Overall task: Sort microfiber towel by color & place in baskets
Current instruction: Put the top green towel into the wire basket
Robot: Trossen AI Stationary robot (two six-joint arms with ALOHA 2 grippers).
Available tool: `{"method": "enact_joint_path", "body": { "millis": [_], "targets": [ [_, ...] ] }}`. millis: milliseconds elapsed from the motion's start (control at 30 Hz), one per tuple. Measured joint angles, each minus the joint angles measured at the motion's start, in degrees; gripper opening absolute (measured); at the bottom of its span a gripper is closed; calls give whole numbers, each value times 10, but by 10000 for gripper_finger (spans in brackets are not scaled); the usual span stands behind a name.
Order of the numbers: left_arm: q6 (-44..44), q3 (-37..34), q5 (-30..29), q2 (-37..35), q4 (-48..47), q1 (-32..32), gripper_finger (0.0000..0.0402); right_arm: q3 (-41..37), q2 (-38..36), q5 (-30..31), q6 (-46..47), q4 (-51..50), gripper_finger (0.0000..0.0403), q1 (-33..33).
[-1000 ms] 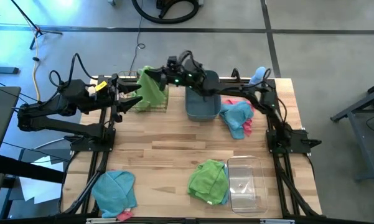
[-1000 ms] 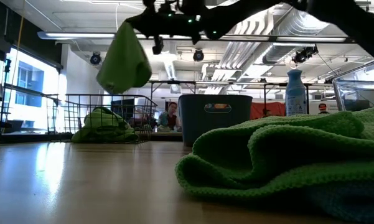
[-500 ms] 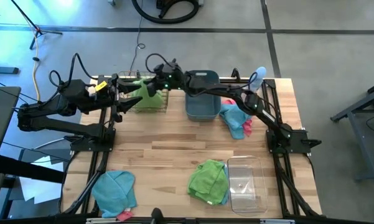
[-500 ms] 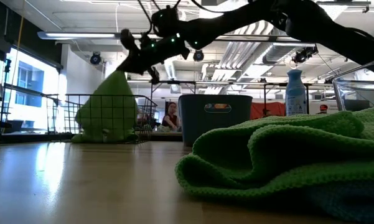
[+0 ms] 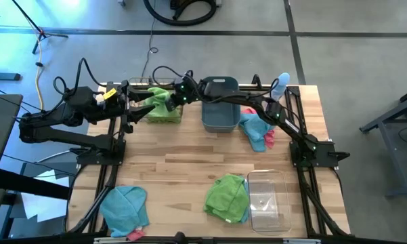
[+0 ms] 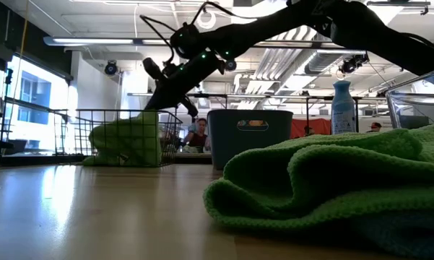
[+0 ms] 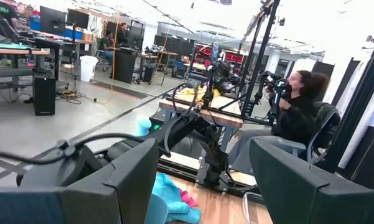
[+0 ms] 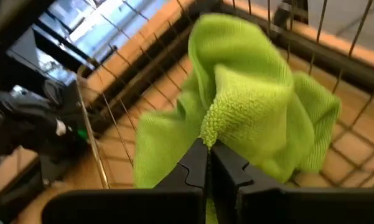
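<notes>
Wire mesh is the main hazard at this moment. The right gripper [image 8: 206, 149] is reaching across into the wire mesh basket [image 5: 164, 108] at the table's far left, its fingers pinched tight on a fold of a lime green towel [image 8: 249, 99] that has largely settled on the green cloth already inside. Should the fingers part while a loop of the fuzzy pile is caught on a tip or on the wire, I judge the towel could be dragged back out over the rim on withdrawal. The arm also passes close over the basket wall, so a low retreat might nudge the basket.

The left gripper [image 7: 199, 180] waits high above the basket's left end with its fingers spread wide and nothing between them; a sideways exit by the right arm could bring the two together.

Pale wood planking forms the table [image 5: 183, 169]. The grey-blue tub [image 5: 220, 112] stands right of the wire basket, and the clear bin [image 5: 267, 196] sits near the front right. Towels still out: a blue and pink heap [image 5: 259, 129] right of the tub, a green one [image 5: 227, 196] against the clear bin, a blue one [image 5: 125, 207] at front left. A spray bottle [image 5: 279, 85] stands at the far right.

Beyond lies an open workshop with ducted ceiling; a seated person [image 7: 299, 112] is present, apparently well clear.
</notes>
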Motion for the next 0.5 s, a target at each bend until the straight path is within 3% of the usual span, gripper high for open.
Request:
{"method": "enact_joint_path", "body": {
  "millis": [333,500],
  "targets": [
    [0,0,0,0,0,0,241,0,0,1,-16,-2,2,4],
    [0,0,0,0,0,0,241,0,0,1,-39,-3,60,4]
  ]
}}
